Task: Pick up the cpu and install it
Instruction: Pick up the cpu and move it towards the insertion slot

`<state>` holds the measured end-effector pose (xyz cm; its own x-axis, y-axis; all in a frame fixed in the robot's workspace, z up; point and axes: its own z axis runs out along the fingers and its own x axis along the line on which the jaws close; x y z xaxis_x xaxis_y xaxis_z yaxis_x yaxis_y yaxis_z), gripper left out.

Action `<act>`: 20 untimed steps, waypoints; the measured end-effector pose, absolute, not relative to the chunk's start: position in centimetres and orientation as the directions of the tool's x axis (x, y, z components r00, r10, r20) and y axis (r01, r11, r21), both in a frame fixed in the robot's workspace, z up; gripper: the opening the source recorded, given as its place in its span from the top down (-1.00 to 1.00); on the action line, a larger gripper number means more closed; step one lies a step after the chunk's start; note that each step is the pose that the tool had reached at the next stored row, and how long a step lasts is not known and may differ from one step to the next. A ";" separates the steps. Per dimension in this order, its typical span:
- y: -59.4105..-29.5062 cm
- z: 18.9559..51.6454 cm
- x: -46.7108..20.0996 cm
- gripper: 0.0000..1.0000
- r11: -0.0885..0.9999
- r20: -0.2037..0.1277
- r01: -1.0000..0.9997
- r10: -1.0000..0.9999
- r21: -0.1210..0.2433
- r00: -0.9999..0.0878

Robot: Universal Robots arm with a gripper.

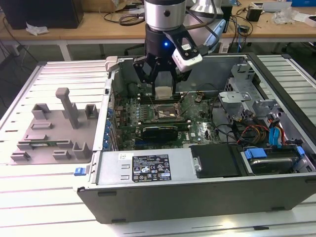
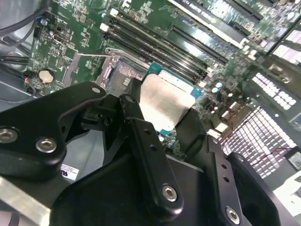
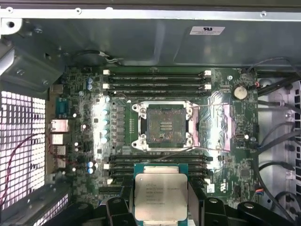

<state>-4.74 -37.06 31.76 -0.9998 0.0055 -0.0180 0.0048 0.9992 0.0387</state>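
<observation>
**CPU gripped over the open socket**

The gripper (image 1: 163, 89) is clamping the cpu (image 3: 160, 195) by 2 opposite edges, with its 2 black fingers (image 2: 141, 136) closed only to the chip's width (the silvery metal top is facing the first wrist camera). The chip is hanging inside the computer case (image 1: 197, 192), clear of the green motherboard (image 3: 235, 155). It is near the socket (image 3: 167, 125) but not seated in it, and the socket's load plate is lying swung aside. The grey fixture (image 1: 54, 128) is sitting at the exterior view's left.
</observation>
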 end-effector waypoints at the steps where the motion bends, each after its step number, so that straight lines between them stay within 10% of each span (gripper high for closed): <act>1: -36.8 31.6 -4.7 -0.09 0.999 -0.018 0.004 0.005 0.039 -1.000; 20: -33.5 28.4 -4.1 -0.09 0.999 -0.018 -0.019 -0.018 0.039 -1.000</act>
<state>-4.07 -33.55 28.40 -0.9997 -0.0183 -0.0179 -0.0190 0.9991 0.0388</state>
